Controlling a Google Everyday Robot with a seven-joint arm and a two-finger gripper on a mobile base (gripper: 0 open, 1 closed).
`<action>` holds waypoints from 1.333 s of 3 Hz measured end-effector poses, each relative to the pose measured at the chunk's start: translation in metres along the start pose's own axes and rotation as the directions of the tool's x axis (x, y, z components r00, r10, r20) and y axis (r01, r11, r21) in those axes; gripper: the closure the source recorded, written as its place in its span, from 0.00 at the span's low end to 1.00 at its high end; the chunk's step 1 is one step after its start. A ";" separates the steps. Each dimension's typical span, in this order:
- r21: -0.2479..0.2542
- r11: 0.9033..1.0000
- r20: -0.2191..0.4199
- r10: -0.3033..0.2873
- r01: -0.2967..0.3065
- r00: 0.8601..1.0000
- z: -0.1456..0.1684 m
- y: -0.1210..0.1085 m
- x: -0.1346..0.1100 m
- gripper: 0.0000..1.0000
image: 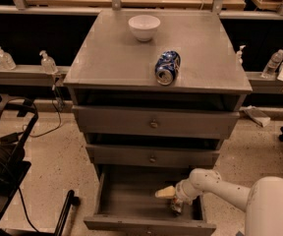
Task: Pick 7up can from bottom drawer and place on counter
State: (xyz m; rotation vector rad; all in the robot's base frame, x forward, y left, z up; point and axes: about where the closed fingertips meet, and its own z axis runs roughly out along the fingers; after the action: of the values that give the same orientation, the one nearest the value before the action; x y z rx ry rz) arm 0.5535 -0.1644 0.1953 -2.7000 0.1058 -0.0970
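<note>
Down at the right end of the bottom drawer (127,195), which stands pulled open below two shallower ones, I have the pincer (170,196) reaching in from the right on its pale arm. Just under it, toward the drawer's front right corner, sits a small pale shape that I take for the 7up can (177,206); the pincer is at it or touching it. I cannot tell how far the pincer is open, nor whether it has hold of the can.

By my reading, the lift has not yet begun. If there is no secure hold, I would first settle the pincer around the can. Then the move calls for a straight rise clear of the drawer's front wall and of the drawer above it, before carrying up to the tabletop (107,58). High above the drawer, that slab already bears a blue-and-white can (167,68) on its side and a white bowl (144,27), so I would aim for bare grey beside them.
</note>
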 end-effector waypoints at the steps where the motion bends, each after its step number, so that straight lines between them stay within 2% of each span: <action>1: 0.001 1.000 0.013 0.020 -0.020 1.000 0.009 0.013 0.002 0.00; 2: 0.005 0.999 0.043 0.032 -0.032 0.999 0.023 0.021 0.002 0.00; 3: -0.019 0.999 0.090 0.043 -0.041 0.995 0.041 0.028 0.000 0.02; 4: -0.057 0.997 0.118 0.058 -0.051 0.991 0.052 0.034 -0.002 0.25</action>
State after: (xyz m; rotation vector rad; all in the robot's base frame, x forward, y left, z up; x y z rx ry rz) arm 0.5534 -0.1734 0.1339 -2.7467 0.1481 0.0847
